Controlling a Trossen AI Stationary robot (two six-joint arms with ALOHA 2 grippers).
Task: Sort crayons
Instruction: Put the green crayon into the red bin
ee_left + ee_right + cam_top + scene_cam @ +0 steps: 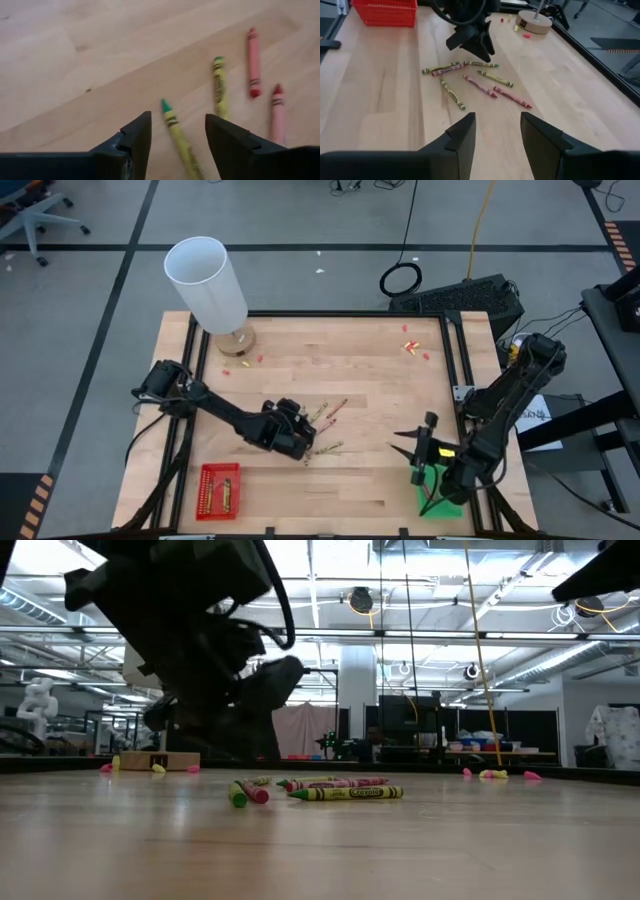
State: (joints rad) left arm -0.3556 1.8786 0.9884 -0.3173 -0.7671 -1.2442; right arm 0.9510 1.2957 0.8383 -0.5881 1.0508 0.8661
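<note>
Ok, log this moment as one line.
left gripper: open over yellow-green crayon | right gripper: open, waiting by green tray | red tray: holds crayons

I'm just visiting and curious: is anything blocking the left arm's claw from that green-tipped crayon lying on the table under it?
Nothing visible. The left end effector hangs open right over the green-tipped crayon, with other crayons close by. The other crayons lie off to one side.

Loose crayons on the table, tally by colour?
Green crayons: 4
Red crayons: 3
Total: 7
Those in the red tray are not counted.
</note>
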